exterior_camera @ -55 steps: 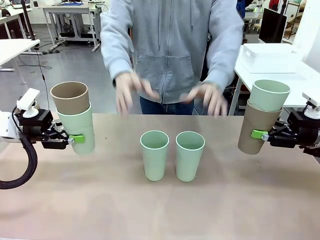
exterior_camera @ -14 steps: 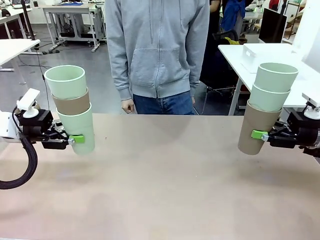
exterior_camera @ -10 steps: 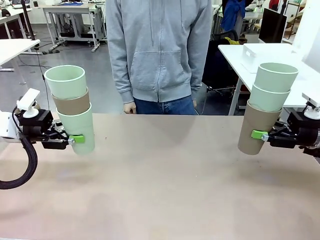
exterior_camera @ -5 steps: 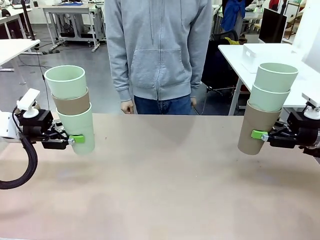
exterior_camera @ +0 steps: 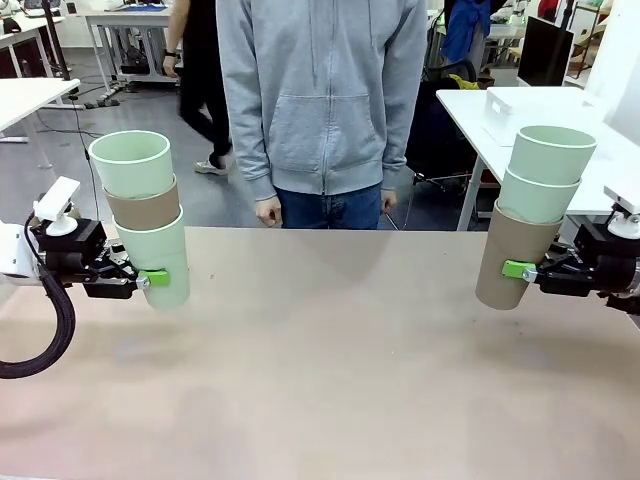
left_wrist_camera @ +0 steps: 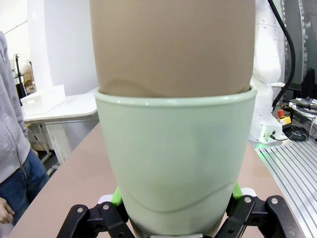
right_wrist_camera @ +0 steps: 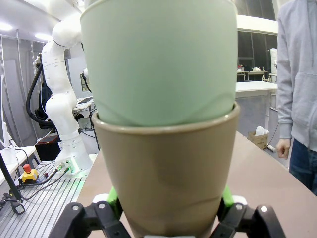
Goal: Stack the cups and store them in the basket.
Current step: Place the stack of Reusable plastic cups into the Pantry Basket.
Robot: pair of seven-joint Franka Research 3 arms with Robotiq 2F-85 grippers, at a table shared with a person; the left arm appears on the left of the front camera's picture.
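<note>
At 9 o'clock over the table (exterior_camera: 320, 370), the left gripper (exterior_camera: 160, 276) is clamped on the lower wall of a mint cup (exterior_camera: 160, 245). In the left wrist view its green pads (left_wrist_camera: 117, 196) press against opposite sides of that cup. A tan cup (exterior_camera: 143, 208) sits nested in it, and a top mint cup (exterior_camera: 132, 163) is nested in the tan one. This makes a left stack of three, mouths up, leaning a little toward 10 o'clock. Its base hangs clear of the tabletop.

At 12 o'clock a person (exterior_camera: 320, 90) in a grey hoodie stands at the far edge of the table. Both hands (exterior_camera: 267, 211) hang low by the hips, well apart from either stack.

At 3 o'clock the right gripper (exterior_camera: 510, 269) is closed on the lower wall of a tan base cup (exterior_camera: 512, 245). A middle mint cup (exterior_camera: 538, 198) sits in it, and an upper mint cup (exterior_camera: 552, 152) sits in that. This right stack is also three high and tips slightly toward 1 o'clock.

At about 2 o'clock, behind the right stack, the white basket (exterior_camera: 528, 105) rests on a white side table (exterior_camera: 470, 110), well apart from all the cups.
</note>
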